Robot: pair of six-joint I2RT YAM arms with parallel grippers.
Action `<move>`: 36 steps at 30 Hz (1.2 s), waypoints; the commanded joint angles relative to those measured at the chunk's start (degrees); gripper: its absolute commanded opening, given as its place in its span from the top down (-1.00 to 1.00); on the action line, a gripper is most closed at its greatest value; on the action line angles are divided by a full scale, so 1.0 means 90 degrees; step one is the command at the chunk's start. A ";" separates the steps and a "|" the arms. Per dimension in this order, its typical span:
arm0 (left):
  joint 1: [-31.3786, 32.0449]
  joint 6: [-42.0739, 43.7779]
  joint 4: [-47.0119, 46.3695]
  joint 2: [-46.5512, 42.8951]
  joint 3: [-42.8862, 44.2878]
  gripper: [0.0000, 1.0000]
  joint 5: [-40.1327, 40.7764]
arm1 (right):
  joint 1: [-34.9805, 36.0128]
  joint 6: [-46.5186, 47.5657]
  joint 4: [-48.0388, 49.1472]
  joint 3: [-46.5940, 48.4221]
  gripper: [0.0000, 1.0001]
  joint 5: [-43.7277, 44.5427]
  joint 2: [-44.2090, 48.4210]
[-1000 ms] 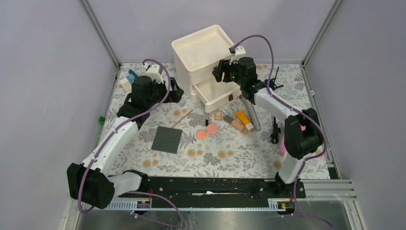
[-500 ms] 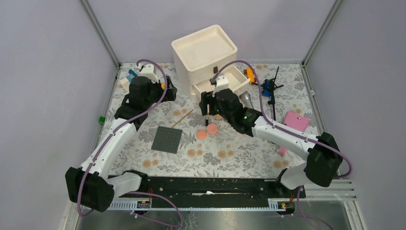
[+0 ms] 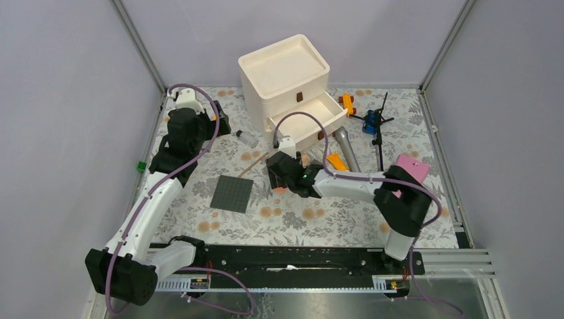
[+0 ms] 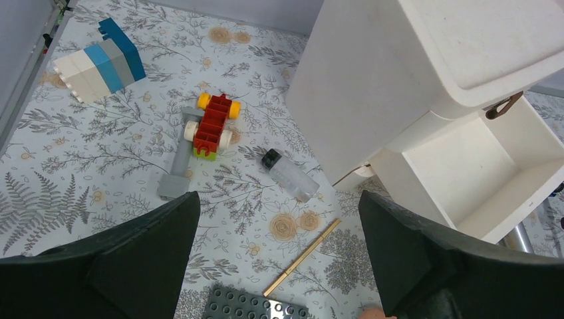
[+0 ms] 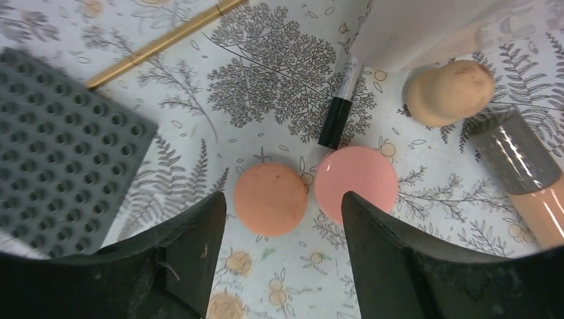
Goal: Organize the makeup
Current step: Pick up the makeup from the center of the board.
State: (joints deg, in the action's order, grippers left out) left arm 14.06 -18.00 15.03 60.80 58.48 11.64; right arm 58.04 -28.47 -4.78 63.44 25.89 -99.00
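Observation:
Two round discs lie side by side on the mat, one orange [image 5: 269, 198] and one pink [image 5: 356, 184]. My right gripper [image 5: 284, 203] [image 3: 278, 178] hovers open just above them, its fingers either side of the orange disc, holding nothing. Around the discs are a black lipstick [image 5: 339, 113], a beige sponge [image 5: 449, 93], a dark-capped beige tube [image 5: 525, 173] and a thin gold brush [image 5: 163, 43]. My left gripper [image 4: 278, 199] [image 3: 214, 125] is wide open and empty, high over the black-capped clear bottle [image 4: 289, 175] [image 3: 247, 138]. An orange tube [image 3: 337, 161] and a silver-grey tube [image 3: 346, 146] lie by the open drawer [image 3: 309, 119].
The white drawer unit [image 3: 282, 73] stands at the back centre. A grey baseplate [image 3: 232, 193] lies left of the discs. A red brick car [image 4: 211, 125] and blue-white bricks [image 4: 100, 63] sit at the far left. An orange toy car [image 3: 346, 103] and a pink box [image 3: 412, 167] are on the right.
My right arm has swung from the drawer down and left to hover over the discs. My left arm has drawn back to the left, uncovering the clear bottle.

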 commanded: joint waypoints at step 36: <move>-0.0078 0.0016 -0.0254 -0.0036 0.0007 -0.98 -0.0123 | -0.0453 -0.0419 0.0990 0.0539 -0.27 0.0952 -0.1713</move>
State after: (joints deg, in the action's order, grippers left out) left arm 13.69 -17.98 15.03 60.82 58.48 11.14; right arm 54.39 -31.00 0.40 68.66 34.61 -114.43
